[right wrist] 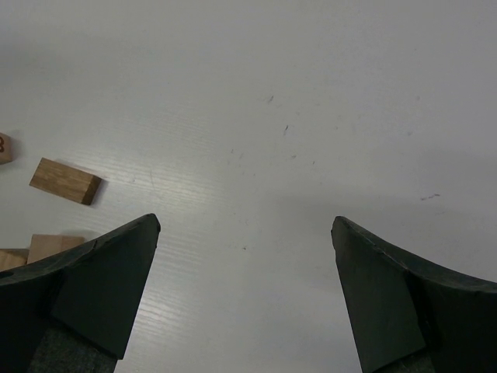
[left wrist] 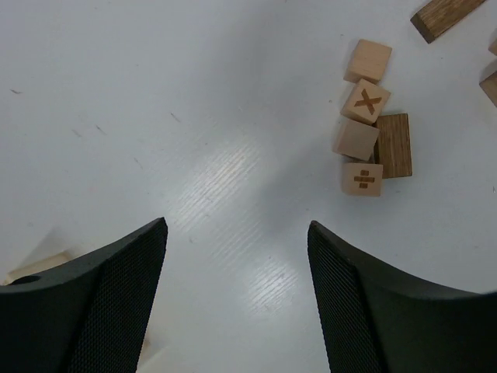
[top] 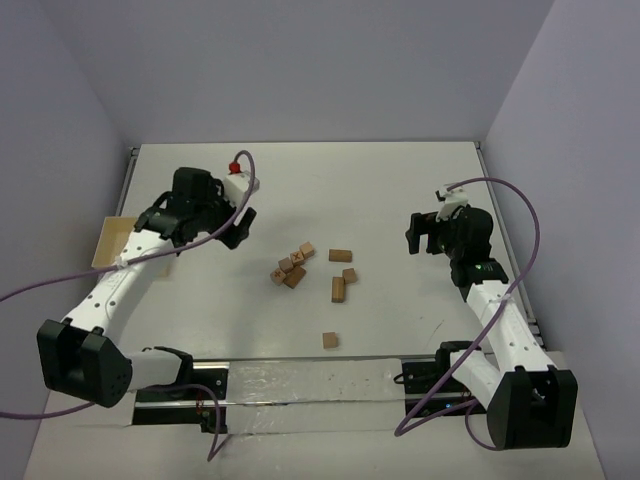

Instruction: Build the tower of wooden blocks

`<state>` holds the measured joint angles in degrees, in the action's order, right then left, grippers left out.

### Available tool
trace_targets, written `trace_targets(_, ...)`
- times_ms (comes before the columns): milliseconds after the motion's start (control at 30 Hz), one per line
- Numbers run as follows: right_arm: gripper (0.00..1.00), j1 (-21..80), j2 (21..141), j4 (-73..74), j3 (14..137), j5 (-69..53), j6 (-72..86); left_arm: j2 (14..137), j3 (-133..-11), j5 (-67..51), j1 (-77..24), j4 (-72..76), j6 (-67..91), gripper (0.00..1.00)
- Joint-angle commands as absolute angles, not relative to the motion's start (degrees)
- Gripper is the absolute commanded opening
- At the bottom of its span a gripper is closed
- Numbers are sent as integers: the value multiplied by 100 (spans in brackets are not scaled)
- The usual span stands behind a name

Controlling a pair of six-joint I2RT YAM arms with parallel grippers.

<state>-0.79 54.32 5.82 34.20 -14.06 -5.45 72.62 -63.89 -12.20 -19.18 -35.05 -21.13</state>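
Wide-apart jaws over white table [left wrist: 194, 116], wood blocks [left wrist: 357, 140] upper right

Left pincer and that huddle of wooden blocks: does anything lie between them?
Nothing: only bare white table separates the left pincer from the block cluster, clearest in the left wrist view.

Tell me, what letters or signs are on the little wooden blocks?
"X": on the second cube in the row.
"÷": on the end cube.
Cut off, unreadable: a dark mark on the edge block, right wrist view.
Top view: marks too small to read.
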Motion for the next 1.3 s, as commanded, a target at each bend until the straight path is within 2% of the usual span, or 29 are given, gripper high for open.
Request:
trace_targets(0, 100, -88, 5537, 589, 3700, -1397, -571, 7277, -5995, -660, -2835, -2954, -1381, 78)
trace_targets(167, 100, -97, 5585, 576, 3705, -1354, -584, 7566, -5866, -633, -3308, -2773, -1393, 75)
trace_targets(433, 100, -97, 5651, 580, 3744, -1293, -528, 8344, -6404, -721, -3881, -2829, -1834, 70)
trace_targets(833, 100, -219, 5726, 685, 3845, -1296, -379, 10362, -8462, -1106, -4324, -3260, -2749, 67)
trace_targets(1267, 100, -343, 5783, 709, 3885, -1336, -334, 11673, -9369, -1283, -4612, -3182, -2968, 70)
